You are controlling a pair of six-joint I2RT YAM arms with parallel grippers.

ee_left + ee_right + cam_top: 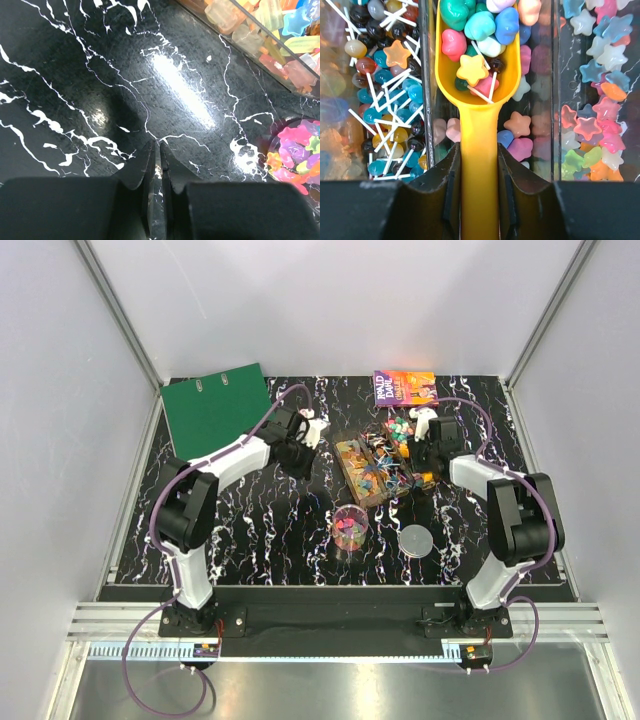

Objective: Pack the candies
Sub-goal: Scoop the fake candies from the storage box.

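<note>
The right gripper [479,151] squeezed the yellow scoop [479,107] by its handle, full of candies [472,70] over the tray [426,60], while the left gripper [156,150] was nearly closed and empty; next, I think, the scoop had to tip gently into the cup [337,530].

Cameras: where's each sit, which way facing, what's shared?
Top external: above and behind the robot, looking down on the table; left arm and right arm show.
Left wrist: looks down at tabletop; the left gripper, nearly closed, shows.
Right wrist: looks down into the tray; the right gripper clamps the yellow scoop.
Shared: top and left wrist both catch the cup of candies.
</note>
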